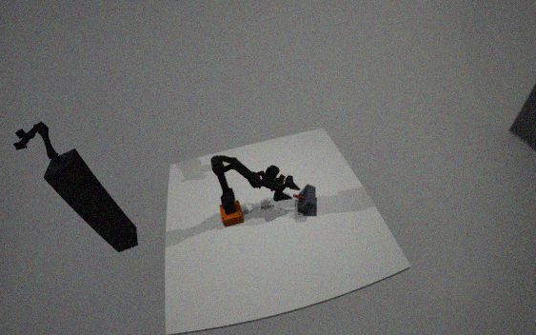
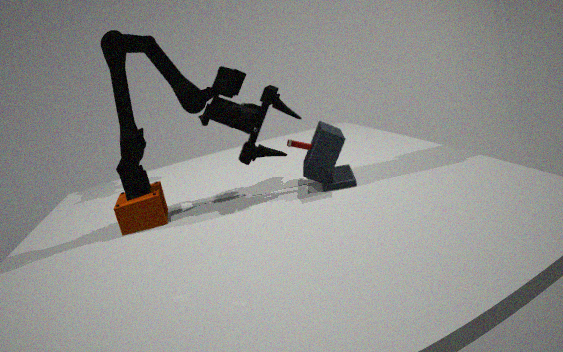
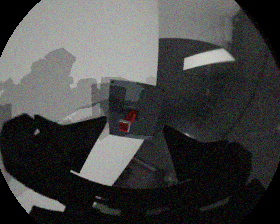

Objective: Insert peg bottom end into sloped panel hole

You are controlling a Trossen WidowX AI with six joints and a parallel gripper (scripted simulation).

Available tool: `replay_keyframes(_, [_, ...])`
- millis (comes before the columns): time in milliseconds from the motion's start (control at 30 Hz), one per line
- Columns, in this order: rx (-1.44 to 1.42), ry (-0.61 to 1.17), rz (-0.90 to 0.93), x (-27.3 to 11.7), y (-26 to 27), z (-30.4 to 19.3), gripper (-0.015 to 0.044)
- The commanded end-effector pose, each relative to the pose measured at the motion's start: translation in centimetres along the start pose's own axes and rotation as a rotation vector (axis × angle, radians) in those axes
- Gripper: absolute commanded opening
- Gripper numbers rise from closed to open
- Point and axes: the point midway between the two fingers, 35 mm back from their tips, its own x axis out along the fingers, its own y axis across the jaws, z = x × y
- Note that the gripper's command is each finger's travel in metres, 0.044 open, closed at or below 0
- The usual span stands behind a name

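Gripper (image 2: 283, 134) is spread wide, holding nothing, just short of the peg's free end. Red peg (image 2: 299, 144) sits in the hole of the grey sloped panel (image 2: 325, 150), stub protruding toward the arm, apart from both fingers (seating depth can't be judged). Peg looks thin, rigid, light, probably smooth; if regrasped, pinch the exposed stub across its sides, near the panel face.

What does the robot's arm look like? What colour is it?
The arm is all matte black, made of slim, rounded links with thicker joints. It grows out of a bright orange box base. A boxy black block sits near the wrist. The gripper has two dark fingers tapering to sharp points. No cables or markings show.
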Motion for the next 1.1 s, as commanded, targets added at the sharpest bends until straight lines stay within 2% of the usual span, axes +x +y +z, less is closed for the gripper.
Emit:
replay_keyframes(0, [0.005,0.004,0.000,-0.5,0.0,-0.1,0.0440])
replay_keyframes(1067, [0.003,0.000,0.000,-3.5,-0.2,0.2,0.0440])
